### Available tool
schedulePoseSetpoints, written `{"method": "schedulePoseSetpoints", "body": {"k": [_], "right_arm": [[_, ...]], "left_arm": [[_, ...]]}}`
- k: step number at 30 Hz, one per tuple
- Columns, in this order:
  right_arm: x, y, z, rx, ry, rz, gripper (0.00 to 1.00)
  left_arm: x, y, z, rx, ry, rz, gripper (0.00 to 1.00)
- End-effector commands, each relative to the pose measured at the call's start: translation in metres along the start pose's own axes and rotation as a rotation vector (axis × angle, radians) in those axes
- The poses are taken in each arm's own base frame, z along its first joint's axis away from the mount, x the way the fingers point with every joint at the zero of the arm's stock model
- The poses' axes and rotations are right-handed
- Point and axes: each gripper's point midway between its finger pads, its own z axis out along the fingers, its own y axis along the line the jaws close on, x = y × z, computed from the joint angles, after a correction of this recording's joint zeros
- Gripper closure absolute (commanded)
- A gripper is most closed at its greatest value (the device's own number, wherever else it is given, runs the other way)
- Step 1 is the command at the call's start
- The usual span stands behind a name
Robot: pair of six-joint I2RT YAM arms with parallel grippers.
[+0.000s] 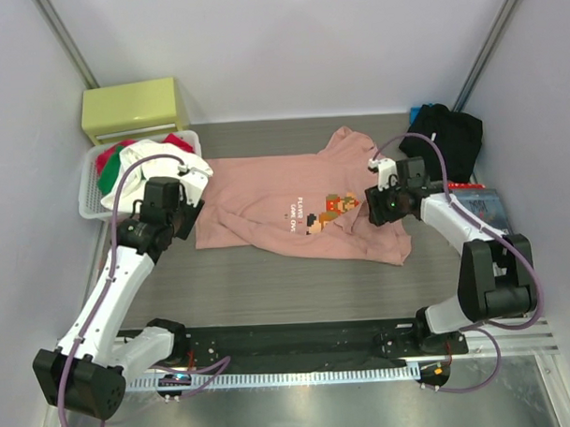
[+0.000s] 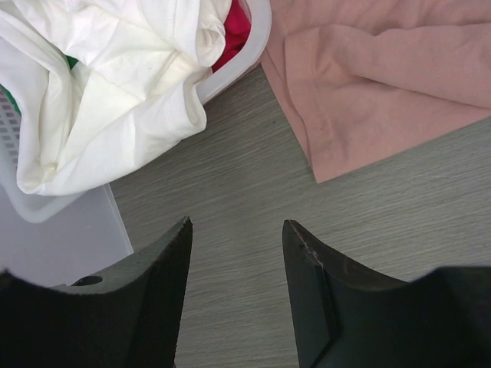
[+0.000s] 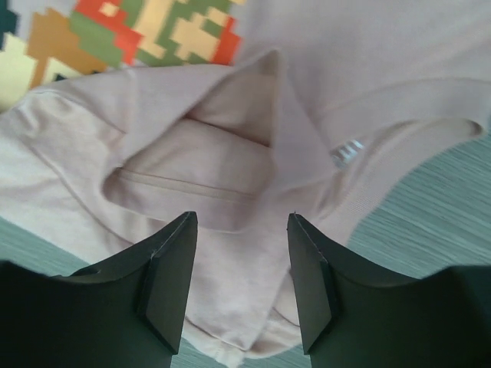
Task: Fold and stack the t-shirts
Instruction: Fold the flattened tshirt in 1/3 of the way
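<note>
Lying rumpled on the table [image 1: 269, 289], the salmon-pink t-shirt [image 1: 285, 209] is judged soft, light and limp, best pinched at a hem corner or shoulder seam; left gripper [image 2: 238, 226] and right gripper [image 3: 243, 218] are seen open, empty.

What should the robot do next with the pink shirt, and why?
Probably lower the right gripper and pinch the raised fold under it. Its jaws stand open, holding nothing, and the pink shirt lies crumpled, so it needs gripping before it can be spread.
</note>
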Motion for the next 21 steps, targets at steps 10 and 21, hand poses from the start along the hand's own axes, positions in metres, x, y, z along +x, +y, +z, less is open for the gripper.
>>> {"method": "schedulePoseSetpoints", "body": {"k": [10,21], "right_arm": [[0.000,-0.021,0.003,0.008,-0.014,0.030,0.44],[0.003,-0.030,0.031,0.010,0.023,0.059,0.98]], "left_arm": [[-0.006,-0.002,0.011,0.012,0.005,0.002,0.48],[0.005,-0.006,0.018,0.015,0.036,0.014,0.48]]}}
